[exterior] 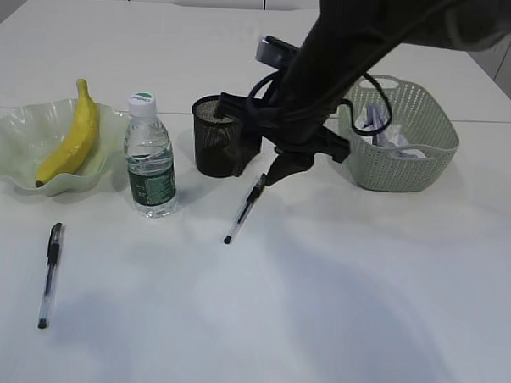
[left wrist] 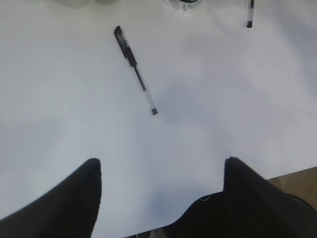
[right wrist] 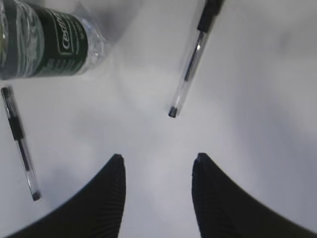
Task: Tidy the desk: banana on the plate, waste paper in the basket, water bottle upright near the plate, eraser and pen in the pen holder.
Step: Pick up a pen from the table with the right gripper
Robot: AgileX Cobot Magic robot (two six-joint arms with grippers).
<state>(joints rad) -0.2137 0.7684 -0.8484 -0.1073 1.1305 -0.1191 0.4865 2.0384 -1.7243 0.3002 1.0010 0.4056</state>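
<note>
With right gripper point(right wrist: 158, 156) spread and empty just short of pen point(right wrist: 190, 59) lying mid-desk point(exterior: 361, 289) before pen holder point(exterior: 213, 147): could pinch bare tabletop or roll pen toward water bottle point(exterior: 151, 166). Left gripper point(left wrist: 162, 161) likewise spread, empty, by front edge.

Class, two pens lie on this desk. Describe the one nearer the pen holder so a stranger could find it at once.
Start at the black mesh pen holder mid-desk, between the water bottle and the green basket. Just in front of it lies a slanted clear pen under the right gripper. The other pen lies far left, alone.
</note>
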